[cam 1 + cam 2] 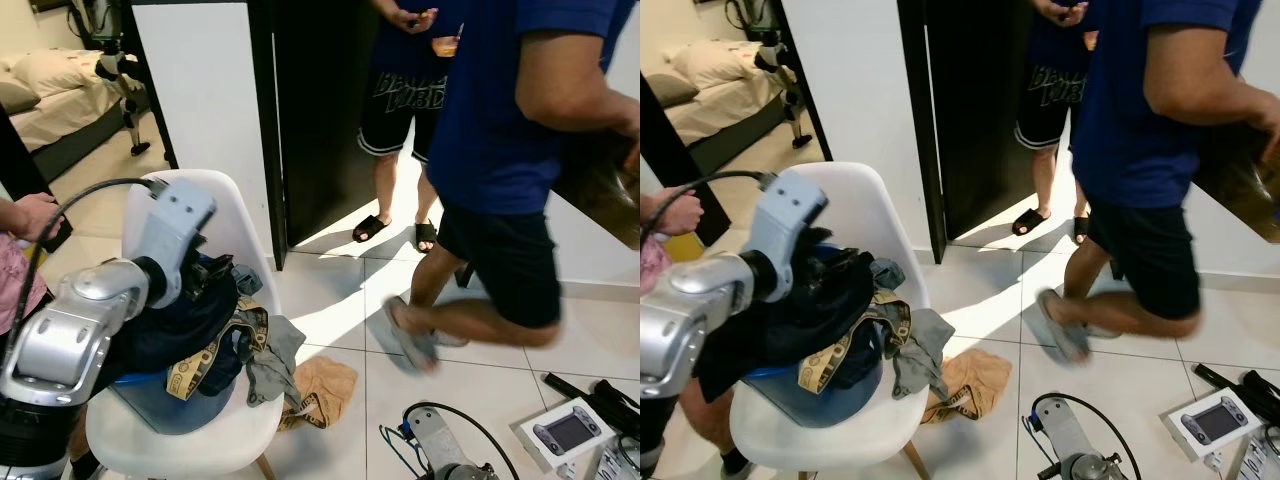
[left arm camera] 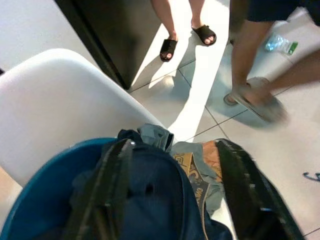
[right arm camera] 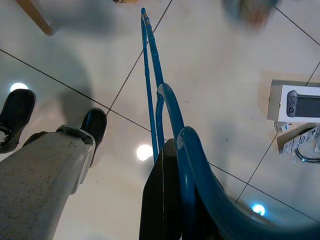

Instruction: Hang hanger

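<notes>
My right gripper (image 3: 172,200) pinches the blue hanger (image 3: 152,85), whose long axis runs straight out past my fingers, low over the floor. My left gripper (image 2: 172,195) is spread over the clothes (image 1: 215,330) on the chair (image 1: 230,215).

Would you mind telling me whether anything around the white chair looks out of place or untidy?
Yes. The white chair carries a rumpled heap of dark clothes, and an orange garment lies on the floor tiles beside it. The left gripper has its fingers spread over the heap, while the right gripper holds a blue hanger low over the floor.
</notes>
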### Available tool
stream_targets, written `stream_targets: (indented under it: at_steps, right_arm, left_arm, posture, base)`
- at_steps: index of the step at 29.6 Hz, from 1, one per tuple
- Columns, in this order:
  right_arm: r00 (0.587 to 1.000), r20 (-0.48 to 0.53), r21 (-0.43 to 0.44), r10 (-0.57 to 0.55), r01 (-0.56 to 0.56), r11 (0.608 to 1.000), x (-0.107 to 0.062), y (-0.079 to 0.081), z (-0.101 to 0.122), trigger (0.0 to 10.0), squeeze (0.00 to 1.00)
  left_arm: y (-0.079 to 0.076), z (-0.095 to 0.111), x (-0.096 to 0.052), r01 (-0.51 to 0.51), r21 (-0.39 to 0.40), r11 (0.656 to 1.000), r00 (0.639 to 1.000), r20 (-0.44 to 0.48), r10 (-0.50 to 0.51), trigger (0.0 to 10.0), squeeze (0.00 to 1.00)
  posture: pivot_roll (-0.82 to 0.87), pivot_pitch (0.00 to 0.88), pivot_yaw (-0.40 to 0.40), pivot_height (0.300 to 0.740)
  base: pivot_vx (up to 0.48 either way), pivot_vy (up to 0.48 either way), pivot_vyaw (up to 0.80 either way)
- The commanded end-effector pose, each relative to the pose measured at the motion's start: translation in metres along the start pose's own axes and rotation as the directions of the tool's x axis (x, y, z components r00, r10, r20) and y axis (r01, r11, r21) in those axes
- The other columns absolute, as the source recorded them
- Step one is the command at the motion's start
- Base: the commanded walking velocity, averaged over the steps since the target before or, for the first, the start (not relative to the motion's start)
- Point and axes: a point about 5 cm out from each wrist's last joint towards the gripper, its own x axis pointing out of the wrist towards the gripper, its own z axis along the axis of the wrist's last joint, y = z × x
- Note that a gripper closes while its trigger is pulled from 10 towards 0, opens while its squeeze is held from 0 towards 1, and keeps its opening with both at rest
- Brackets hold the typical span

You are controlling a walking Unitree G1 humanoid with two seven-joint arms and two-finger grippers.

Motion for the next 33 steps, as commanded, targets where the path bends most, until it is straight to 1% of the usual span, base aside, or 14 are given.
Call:
stream_targets:
  at_steps: [1,4,8,10,12,13,15,16,18,20,22,23,26,33]
  right_arm:
    - [1.0,-0.004,-0.006,0.007,-0.007,1.0,0.0,0.002,0.0,10.0,0.0]
    - [1.0,-0.004,-0.007,0.007,-0.007,1.0,0.0,0.002,0.0,10.0,0.0]
    - [1.0,-0.004,-0.008,0.007,-0.007,1.0,0.0,0.002,-0.001,10.0,0.0]
    - [1.0,-0.004,-0.009,0.007,-0.007,1.0,0.0,0.002,-0.001,10.0,0.0]
    - [1.0,-0.004,-0.009,0.008,-0.008,1.0,0.0,0.002,-0.001,10.0,0.0]
    - [1.0,-0.004,-0.009,0.008,-0.008,1.0,0.0,0.002,-0.001,10.0,0.0]
    - [1.0,-0.004,-0.009,0.008,-0.008,1.0,0.0,0.002,-0.001,10.0,0.0]
    - [1.0,-0.004,-0.01,0.008,-0.008,1.0,0.0,0.001,-0.001,10.0,0.0]
    - [1.0,-0.003,-0.012,0.01,-0.01,1.0,0.0,0.001,0.0,10.0,0.0]
    - [1.0,-0.003,-0.013,0.01,-0.01,1.0,0.0,0.001,0.0,10.0,0.0]
    - [1.0,-0.002,-0.014,0.01,-0.01,1.0,0.0,0.001,0.0,10.0,0.0]
    - [1.0,-0.002,-0.014,0.01,-0.01,1.0,0.0,0.001,0.0,10.0,0.0]
    - [1.0,-0.001,-0.013,0.009,-0.009,1.0,0.0,0.001,0.0,10.0,0.0]
    - [1.0,0.0,-0.011,0.008,-0.008,1.0,0.0,0.001,0.0,10.0,0.0]
  left_arm:
    - [0.012,0.008,-0.005,-0.07,-0.035,0.997,0.997,0.014,0.071,10.0,1.0]
    - [0.025,0.007,-0.009,-0.171,-0.056,0.984,0.985,-0.02,0.17,10.0,1.0]
    - [0.037,-0.019,-0.017,-0.391,-0.119,0.912,0.914,-0.167,0.37,10.0,1.0]
    - [0.036,-0.026,-0.019,-0.419,-0.136,0.898,0.899,-0.202,0.389,10.0,1.0]
    - [0.03,-0.039,-0.024,-0.484,-0.224,0.846,0.865,-0.266,0.425,10.0,1.0]
    - [0.03,-0.039,-0.024,-0.484,-0.224,0.846,0.865,-0.266,0.425,10.0,1.0]
    - [0.024,-0.045,-0.024,-0.489,-0.296,0.821,0.864,-0.294,0.409,10.0,1.0]
    - [0.017,-0.051,-0.024,-0.487,-0.375,0.789,0.866,-0.322,0.382,10.0,0.02]
    - [0.002,-0.061,-0.02,-0.457,-0.521,0.722,0.885,-0.352,0.305,10.0,0.0]
    - [-0.002,-0.063,-0.019,-0.441,-0.558,0.703,0.893,-0.354,0.28,10.0,0.0]
    - [-0.011,-0.064,-0.013,-0.416,-0.64,0.646,0.907,-0.346,0.241,10.0,0.0]
    - [-0.011,-0.064,-0.013,-0.416,-0.64,0.646,0.907,-0.346,0.241,10.0,0.0]
    - [-0.019,-0.066,-0.009,-0.407,-0.697,0.591,0.911,-0.36,0.203,10.0,0.0]
    - [-0.029,-0.074,-0.011,-0.456,-0.708,0.539,0.885,-0.428,0.185,10.0,0.0]
  posture:
    - [0.01,0.006,0.016,0.74]
    - [0.01,0.006,0.016,0.74]
    - [0.01,0.008,0.018,0.74]
    - [0.01,0.01,0.017,0.74]
    - [0.02,0.011,0.015,0.74]
    - [0.02,0.011,0.015,0.74]
    - [0.02,0.012,0.014,0.74]
    - [0.02,0.012,0.013,0.74]
    - [0.02,0.013,0.009,0.74]
    - [0.02,0.013,0.009,0.74]
    - [0.02,0.013,0.009,0.74]
    - [0.02,0.013,0.009,0.74]
    - [0.02,0.012,0.012,0.74]
    - [0.02,0.013,0.011,0.74]
  base:
    - [0.0,0.0,0.0]
    - [0.0,0.0,0.0]
    - [0.0,0.0,0.0]
    - [0.0,0.0,0.0]
    - [0.0,0.0,0.0]
    - [0.0,0.0,0.0]
    - [0.0,0.0,0.0]
    - [0.0,0.0,0.0]
    - [0.0,0.0,0.0]
    - [0.0,0.0,0.0]
    - [0.0,0.0,0.0]
    - [0.0,0.0,0.0]
    - [0.0,0.0,0.0]
    - [0.0,0.0,0.0]
